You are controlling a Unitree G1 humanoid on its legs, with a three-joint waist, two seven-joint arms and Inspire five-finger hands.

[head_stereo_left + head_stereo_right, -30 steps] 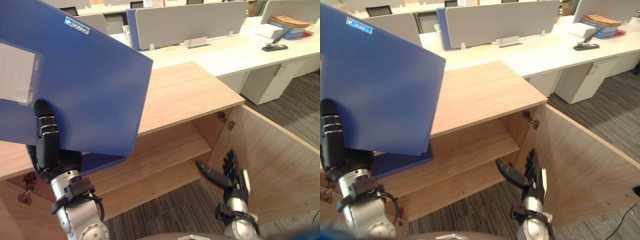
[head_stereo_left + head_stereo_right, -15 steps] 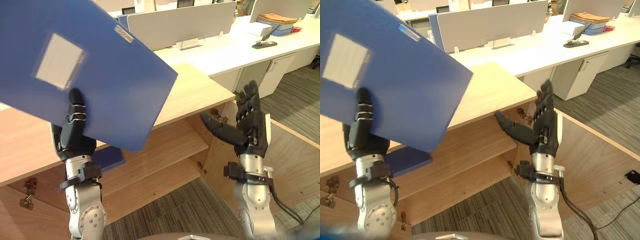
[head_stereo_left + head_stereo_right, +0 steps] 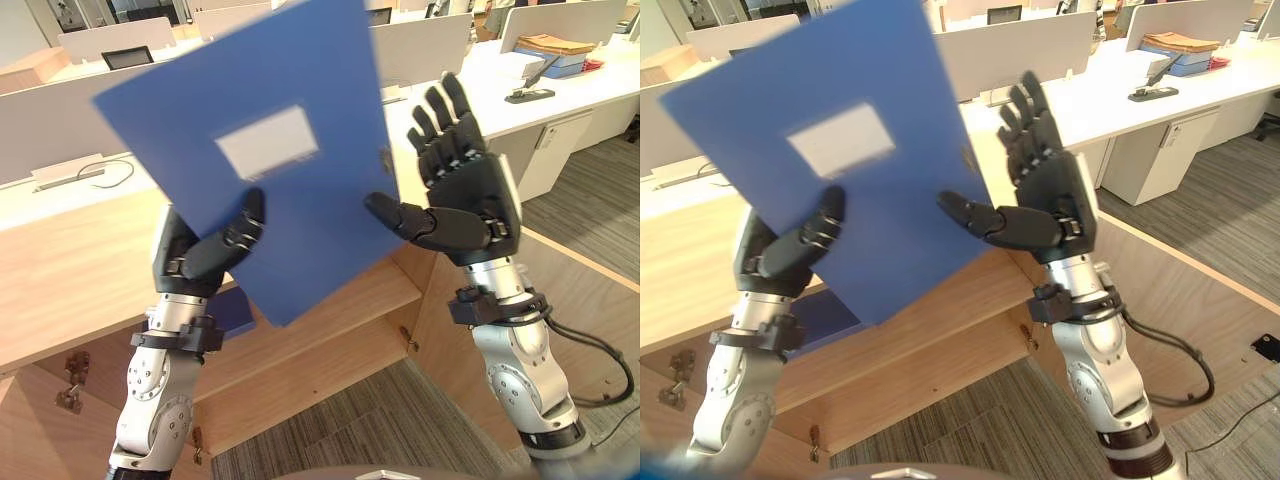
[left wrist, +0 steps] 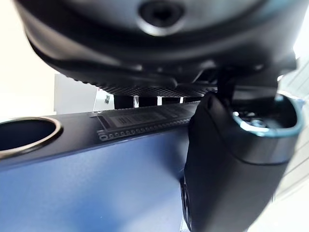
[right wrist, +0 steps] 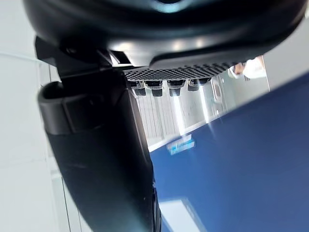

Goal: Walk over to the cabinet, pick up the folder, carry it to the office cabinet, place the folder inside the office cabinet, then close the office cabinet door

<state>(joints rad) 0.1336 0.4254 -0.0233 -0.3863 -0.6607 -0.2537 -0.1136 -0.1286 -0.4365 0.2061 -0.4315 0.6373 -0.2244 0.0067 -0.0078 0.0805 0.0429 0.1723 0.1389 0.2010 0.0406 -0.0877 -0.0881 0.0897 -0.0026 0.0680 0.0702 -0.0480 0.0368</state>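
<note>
A blue folder with a white label hangs tilted in the air in front of the wooden office cabinet. My left hand is shut on its lower left part, thumb across the front face and fingers behind. My right hand is raised beside the folder's right edge, fingers straight up, thumb tip in front of the folder. The left wrist view has the folder's blue face under the thumb. In the right wrist view the folder lies past the thumb.
The cabinet stands open below the folder, with a shelf and a door swung out at right. A small blue item lies on the shelf. White desks with dividers stand behind, one with papers. Grey carpet covers the floor.
The left hand has moved the folder to the right and turned it, its label still facing me. The right hand rose from low by the door up to the folder's right edge.
</note>
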